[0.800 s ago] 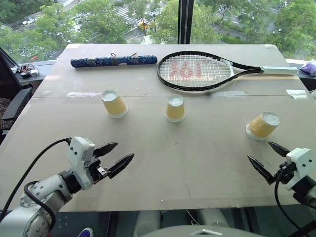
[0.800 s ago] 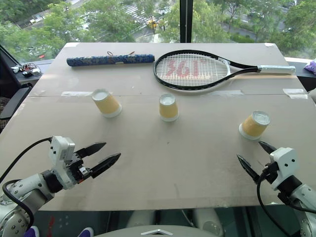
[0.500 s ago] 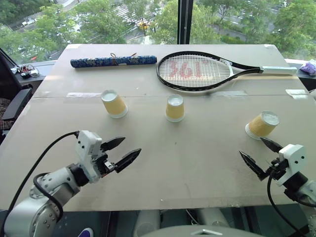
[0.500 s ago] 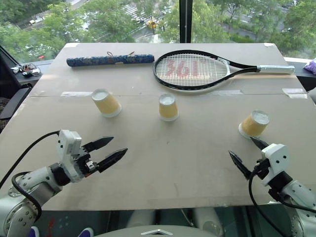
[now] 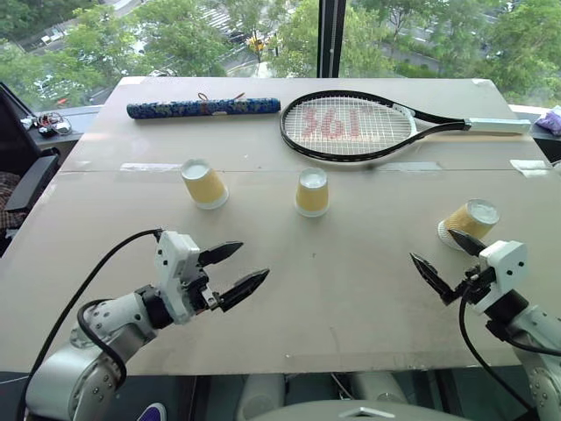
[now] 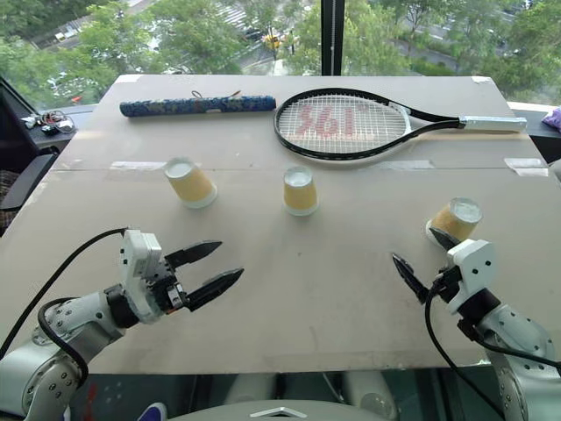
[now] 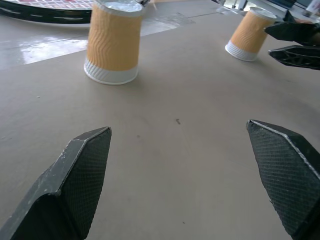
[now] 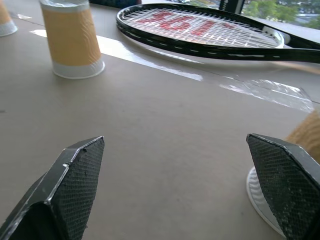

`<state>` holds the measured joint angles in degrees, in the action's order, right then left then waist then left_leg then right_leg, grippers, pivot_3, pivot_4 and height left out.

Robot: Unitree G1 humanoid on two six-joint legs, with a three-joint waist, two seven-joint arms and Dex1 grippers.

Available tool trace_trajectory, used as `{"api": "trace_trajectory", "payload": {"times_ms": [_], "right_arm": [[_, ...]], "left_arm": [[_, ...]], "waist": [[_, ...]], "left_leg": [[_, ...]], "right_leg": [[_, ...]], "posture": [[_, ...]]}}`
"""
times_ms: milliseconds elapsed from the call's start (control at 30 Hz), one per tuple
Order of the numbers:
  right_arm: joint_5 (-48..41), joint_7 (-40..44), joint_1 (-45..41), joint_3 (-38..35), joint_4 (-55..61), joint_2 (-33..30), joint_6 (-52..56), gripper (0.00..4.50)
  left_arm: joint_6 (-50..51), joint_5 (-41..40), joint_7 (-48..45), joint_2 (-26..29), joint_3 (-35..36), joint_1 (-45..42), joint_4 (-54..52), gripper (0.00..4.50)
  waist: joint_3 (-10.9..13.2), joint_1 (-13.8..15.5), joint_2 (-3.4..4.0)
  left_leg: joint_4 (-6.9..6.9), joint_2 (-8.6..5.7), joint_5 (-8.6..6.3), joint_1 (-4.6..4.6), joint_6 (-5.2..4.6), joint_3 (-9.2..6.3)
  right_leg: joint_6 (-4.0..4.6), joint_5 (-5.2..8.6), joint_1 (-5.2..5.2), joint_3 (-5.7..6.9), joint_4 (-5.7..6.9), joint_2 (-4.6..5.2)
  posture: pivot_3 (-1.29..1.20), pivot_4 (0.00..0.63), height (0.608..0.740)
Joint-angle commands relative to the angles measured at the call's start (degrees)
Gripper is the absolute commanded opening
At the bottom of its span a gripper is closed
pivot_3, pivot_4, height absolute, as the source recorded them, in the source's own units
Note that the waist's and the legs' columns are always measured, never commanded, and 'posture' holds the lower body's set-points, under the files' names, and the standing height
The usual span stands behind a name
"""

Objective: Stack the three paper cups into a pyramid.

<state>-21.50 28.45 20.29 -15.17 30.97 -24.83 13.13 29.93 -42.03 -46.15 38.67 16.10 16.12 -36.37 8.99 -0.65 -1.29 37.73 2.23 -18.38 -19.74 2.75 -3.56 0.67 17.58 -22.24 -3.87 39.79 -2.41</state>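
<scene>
Both pairs of fingers are spread wide and grasp nothing. Our left gripper (image 5: 231, 270) hangs over bare table (image 5: 351, 289), short of the cups. Our right gripper (image 5: 436, 256) has one fingertip just beside the right cup (image 5: 470, 222); we cannot tell whether it touches. Since a moment ago both arms have pushed forward and inward, and the right gripper has closed in on that cup, so we judge the first pick is starting there. The three paper cups stand mouth-down in a loose row, well apart: the left cup (image 5: 203, 183) and the middle cup (image 5: 312, 192) sit near the racket (image 5: 351, 127), beyond our reach for now. Nothing is stacked yet, so the pyramid is still entirely ahead of us. A blue wrapped roll (image 5: 202, 108) lies at the far edge.
</scene>
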Motion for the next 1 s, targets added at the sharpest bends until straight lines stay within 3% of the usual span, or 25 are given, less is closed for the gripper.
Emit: {"api": "trace_trajectory", "payload": {"times_ms": [33,167,433,1000], "right_arm": [[0.8,-4.1,3.1,-5.9,1.5,1.6,-0.8,4.50],[1.8,-6.3,3.4,-6.6,0.8,3.0,-0.7,4.50],[1.3,-11.0,-5.7,-5.3,-2.5,4.0,6.1,4.50],[1.7,-14.2,-16.2,-4.6,-6.5,4.1,12.7,4.50]], "left_arm": [[-1.3,-0.3,-0.9,1.0,-1.4,-1.4,-4.4,4.45],[-2.1,-1.4,-0.9,-0.7,-3.4,-2.5,-4.7,4.45],[0.1,-6.3,-4.2,1.8,-1.6,-1.9,-4.7,4.45],[-3.4,-5.0,-5.1,1.9,-0.7,3.0,-6.1,4.45]], "waist": [[0.0,0.0,0.00],[0.0,-0.5,0.02],[0.0,-1.5,0.02],[0.0,-1.6,0.07]], "left_leg": [[0.00,-0.02,0.00,0.00,0.00,0.00],[0.00,-0.03,0.00,0.02,-0.01,0.07],[0.01,-0.01,-0.01,0.05,-0.02,0.12],[0.01,-0.02,-0.14,0.03,-0.25,0.12]], "right_leg": [[-0.01,0.00,0.00,0.00,-0.01,0.02],[-0.07,0.04,0.01,-0.05,0.03,0.03],[-0.19,0.11,0.01,-0.12,0.05,-0.05],[-0.07,0.04,-0.01,-0.09,0.03,0.00]], "posture": [[0.00,0.150,0.740],[0.00,0.150,0.740],[0.00,0.150,0.740],[0.00,0.150,0.740]]}}
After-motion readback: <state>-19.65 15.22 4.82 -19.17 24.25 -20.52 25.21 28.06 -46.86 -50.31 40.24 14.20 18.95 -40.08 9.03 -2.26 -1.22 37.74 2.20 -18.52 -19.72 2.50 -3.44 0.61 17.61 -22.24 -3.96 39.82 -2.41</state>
